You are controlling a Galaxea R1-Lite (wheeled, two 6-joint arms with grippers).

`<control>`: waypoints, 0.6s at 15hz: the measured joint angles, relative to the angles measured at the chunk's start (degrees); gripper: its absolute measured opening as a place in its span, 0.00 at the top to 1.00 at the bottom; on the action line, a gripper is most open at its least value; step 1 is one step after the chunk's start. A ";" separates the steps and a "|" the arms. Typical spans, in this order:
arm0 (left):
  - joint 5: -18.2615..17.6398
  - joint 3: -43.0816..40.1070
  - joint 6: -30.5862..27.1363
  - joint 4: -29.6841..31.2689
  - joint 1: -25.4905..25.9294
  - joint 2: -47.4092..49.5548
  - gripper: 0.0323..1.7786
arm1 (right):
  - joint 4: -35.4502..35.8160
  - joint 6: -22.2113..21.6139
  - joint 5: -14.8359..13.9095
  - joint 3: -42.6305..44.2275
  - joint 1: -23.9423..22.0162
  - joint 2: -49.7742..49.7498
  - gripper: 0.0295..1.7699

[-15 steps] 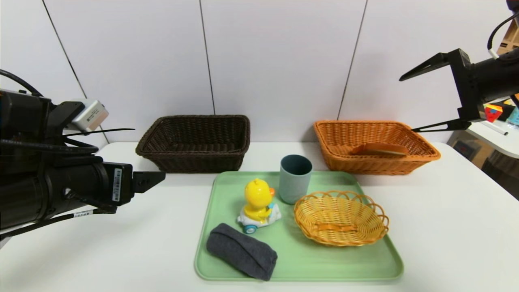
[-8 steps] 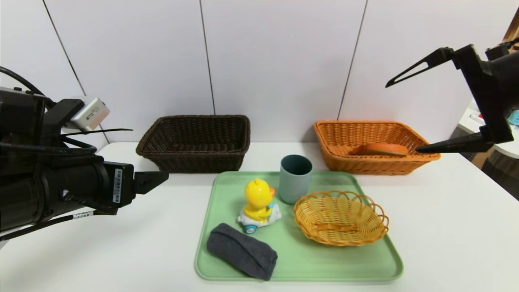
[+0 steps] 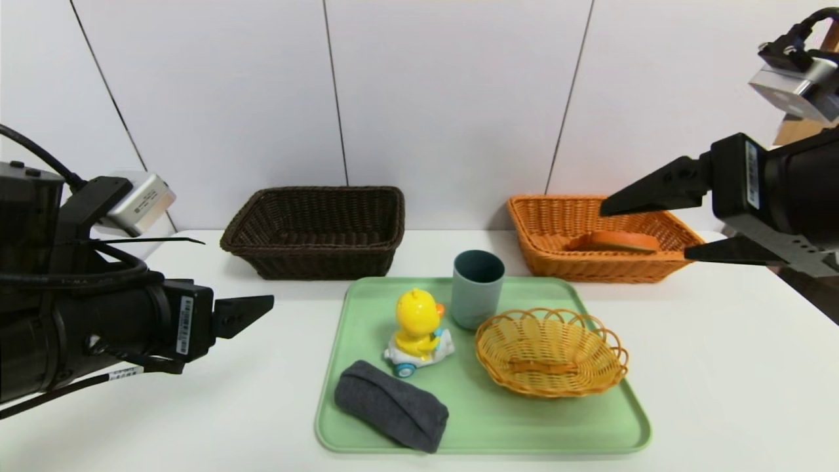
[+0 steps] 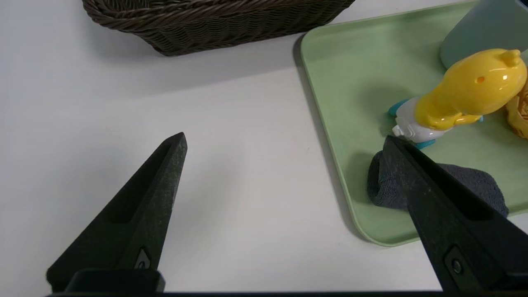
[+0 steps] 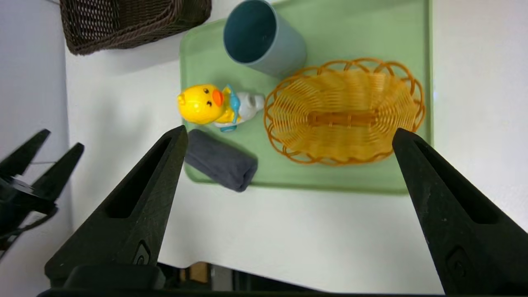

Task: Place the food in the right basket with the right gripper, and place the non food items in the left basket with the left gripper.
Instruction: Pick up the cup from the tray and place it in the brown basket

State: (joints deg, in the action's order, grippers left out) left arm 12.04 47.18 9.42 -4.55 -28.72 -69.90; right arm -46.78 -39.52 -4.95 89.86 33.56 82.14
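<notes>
My right pincer (image 3: 645,226) has rolled and moved inward from the frame's right edge, jaws wide apart, empty. My left pincer (image 3: 252,314) hangs at lower left, spread too. On the white bench (image 3: 721,367), the green plastic tray (image 3: 485,419) holds a grey fabric pouch (image 3: 391,406), yellow duck toy (image 3: 418,334), empty yellow wicker bowl (image 3: 550,354) and blue-grey cup (image 3: 477,288). Farther back, the orange-tan wicker basket (image 3: 544,229) contains the bread slice (image 3: 615,241); the dark brown wicker basket (image 3: 314,229) sits empty against the white panelled wall (image 3: 446,98).

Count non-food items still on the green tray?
4: blue-grey cup at the tray's far edge, yellow duck toy beside it, empty yellow wicker bowl, dark grey pouch at the near left corner. Nothing seems hidden.
</notes>
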 joint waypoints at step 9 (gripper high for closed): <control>0.90 -1.18 0.41 0.11 -3.57 1.85 0.05 | 44.54 28.72 -3.80 -40.00 7.03 -1.00 0.04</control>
State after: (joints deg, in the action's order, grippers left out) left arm 12.95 46.00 9.84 -4.44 -32.29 -68.05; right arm -2.23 -10.80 -8.75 49.86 40.59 81.14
